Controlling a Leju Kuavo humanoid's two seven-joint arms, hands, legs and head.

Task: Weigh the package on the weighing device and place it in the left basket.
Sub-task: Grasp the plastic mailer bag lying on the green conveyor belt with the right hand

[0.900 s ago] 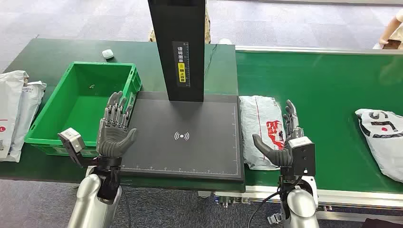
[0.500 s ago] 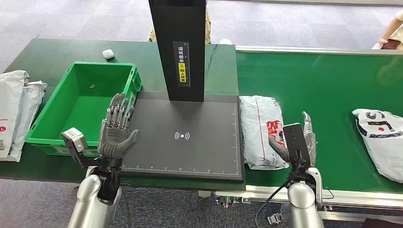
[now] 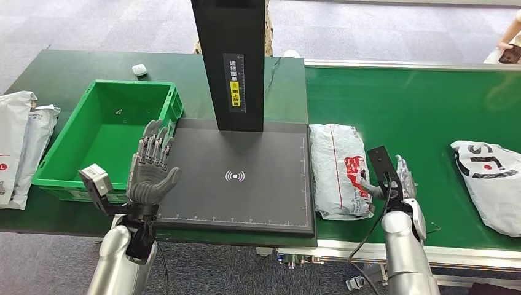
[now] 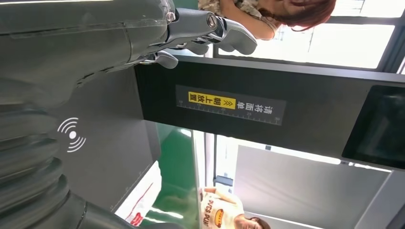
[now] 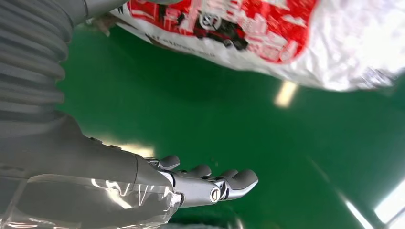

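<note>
Right hand (image 3: pixel 393 181) beside white package (image 3: pixel 336 169) with red print.

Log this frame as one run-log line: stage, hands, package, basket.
stage: pre-grasp | left hand: open above scale | right hand: open beside package | package: on belt, unweighed | basket: no package

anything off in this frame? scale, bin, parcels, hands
Nothing stands out. The weighing device is bare and square to the table, the green basket sits upright beside it, and the package lies flat on the belt by the right hand. Left hand hovers open. More parcels lie at the far left and right.
</note>
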